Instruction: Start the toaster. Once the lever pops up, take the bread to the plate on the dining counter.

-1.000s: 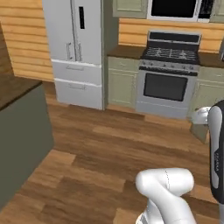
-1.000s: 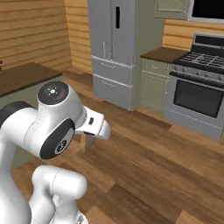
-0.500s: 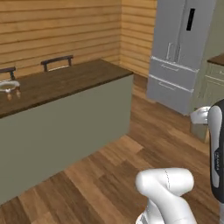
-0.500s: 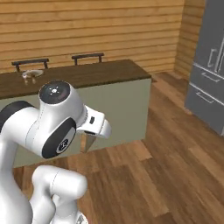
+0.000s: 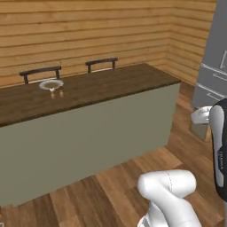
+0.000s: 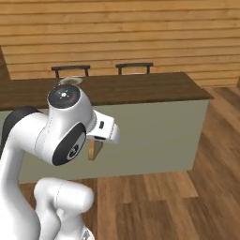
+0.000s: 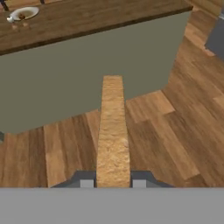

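The gripper (image 7: 113, 181) is clamping the bread (image 7: 113, 131) edge-on between its fingers, so the slice is sticking straight out, carried above the wood floor (image 7: 166, 127). The plate (image 5: 50, 84) is sitting toward the far edge of the dining counter (image 5: 111, 86), well apart from the slice, awaiting delivery

Arm folded up high over the base, gripper (image 7: 113, 183) pointing forward-down, fingertips (image 7: 86, 183) clamped tight on something.
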You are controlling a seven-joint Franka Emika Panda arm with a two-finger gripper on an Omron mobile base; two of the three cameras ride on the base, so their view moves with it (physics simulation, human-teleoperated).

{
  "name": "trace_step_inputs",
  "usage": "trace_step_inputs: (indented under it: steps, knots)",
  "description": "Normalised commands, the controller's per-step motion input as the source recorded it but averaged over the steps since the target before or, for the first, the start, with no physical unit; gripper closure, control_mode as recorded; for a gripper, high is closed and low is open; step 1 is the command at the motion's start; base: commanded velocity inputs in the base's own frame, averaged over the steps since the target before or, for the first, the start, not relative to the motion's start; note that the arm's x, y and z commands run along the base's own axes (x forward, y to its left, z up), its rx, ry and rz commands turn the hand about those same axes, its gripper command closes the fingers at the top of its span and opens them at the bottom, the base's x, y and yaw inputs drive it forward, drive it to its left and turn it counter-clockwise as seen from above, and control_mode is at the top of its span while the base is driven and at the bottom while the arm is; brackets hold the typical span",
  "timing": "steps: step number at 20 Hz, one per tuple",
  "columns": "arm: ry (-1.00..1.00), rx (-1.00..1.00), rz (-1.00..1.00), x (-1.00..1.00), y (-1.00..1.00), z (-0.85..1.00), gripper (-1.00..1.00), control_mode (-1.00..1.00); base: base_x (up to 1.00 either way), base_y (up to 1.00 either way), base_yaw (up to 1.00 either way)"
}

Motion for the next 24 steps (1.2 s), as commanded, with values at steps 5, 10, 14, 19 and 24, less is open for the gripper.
trace_step_inputs:
  steps: [5, 10, 14, 19, 24]
  knots:
    - [0.0, 0.0, 0.0, 0.0, 0.0, 0.0, 1.0, 1.0, 0.95, 0.11, 0.11]
    - [0.0, 0.0, 0.0, 0.0, 0.0, 0.0, 1.0, 1.0, 0.8, 0.36, 0.23]
    - [0.0, 0.0, 0.0, 0.0, 0.0, 0.0, 1.0, 1.0, 0.49, 0.36, 0.32]
    - [0.0, 0.0, 0.0, 0.0, 0.0, 0.0, 1.0, 1.0, 0.24, 0.23, 0.35]
    - [0.0, 0.0, 0.0, 0.0, 0.0, 0.0, 1.0, 1.0, 0.54, 0.36, 0.17]
